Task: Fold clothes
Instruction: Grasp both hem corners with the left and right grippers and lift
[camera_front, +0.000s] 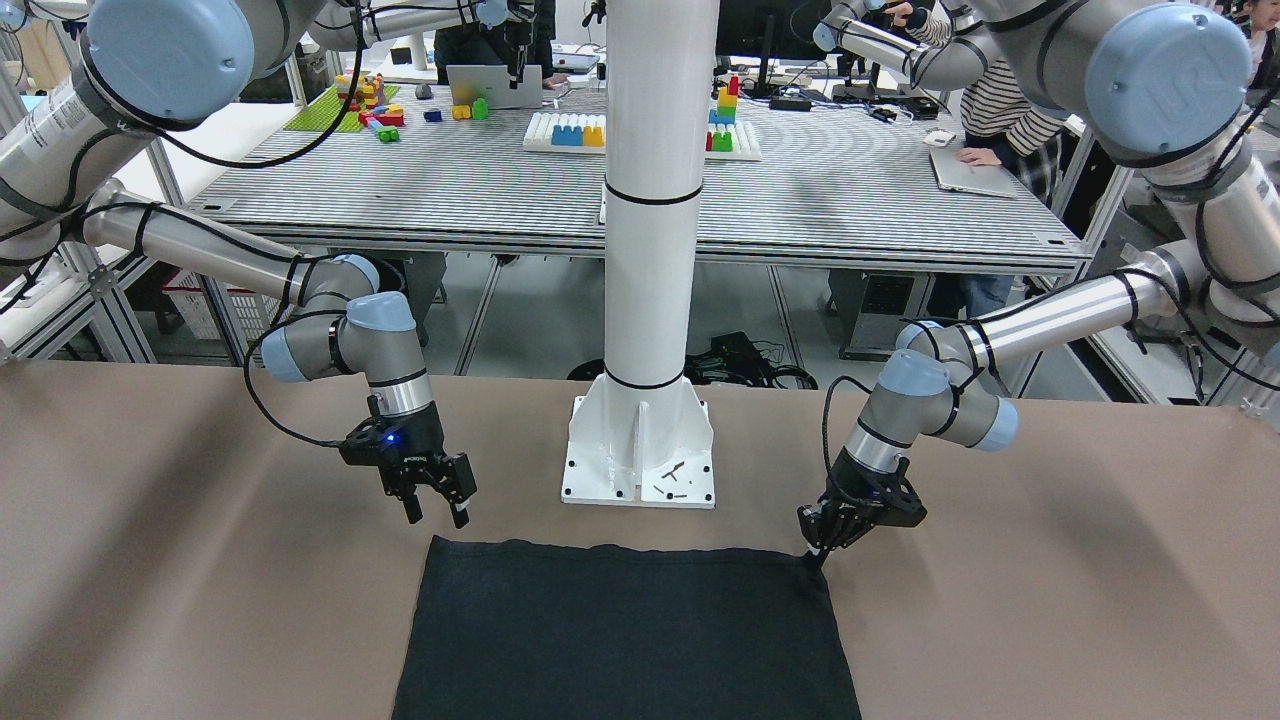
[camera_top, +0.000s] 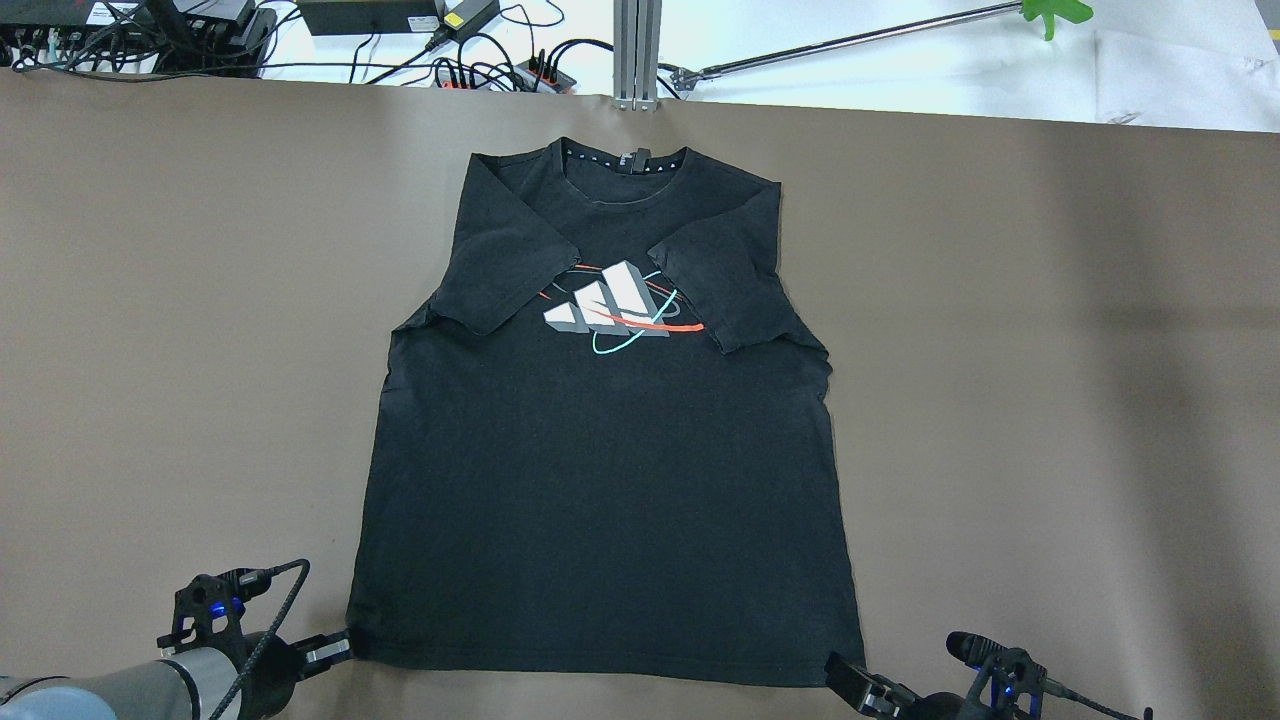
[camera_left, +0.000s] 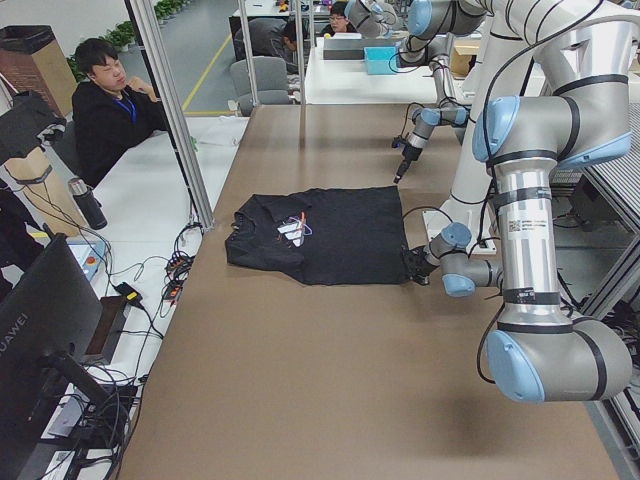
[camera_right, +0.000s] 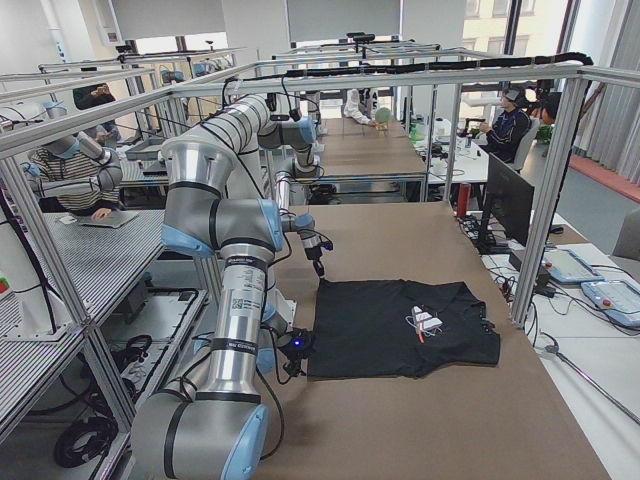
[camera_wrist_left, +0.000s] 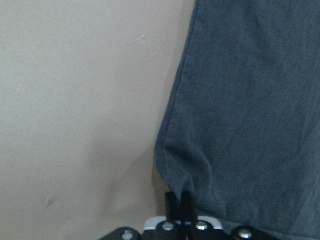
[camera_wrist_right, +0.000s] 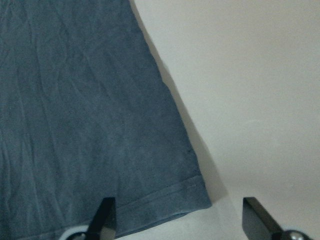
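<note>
Flat on table (camera_top: 1050, 400): shirt (camera_top: 600, 480), collar far, hem near.
At hem's left corner, left gripper (camera_front: 818, 552), touching; by right corner, right gripper (camera_front: 437, 517); nearer still, centred between both, pillar base (camera_front: 640, 450).

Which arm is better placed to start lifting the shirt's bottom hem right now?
Left. The left gripper looks shut on its hem corner of the shirt, with fabric puckering toward it. The right gripper is open, straddling the other corner and gripping nothing.

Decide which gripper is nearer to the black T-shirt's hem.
Left. The left gripper pinches the T-shirt at one hem corner; the right gripper hangs open just over the other corner.
</note>
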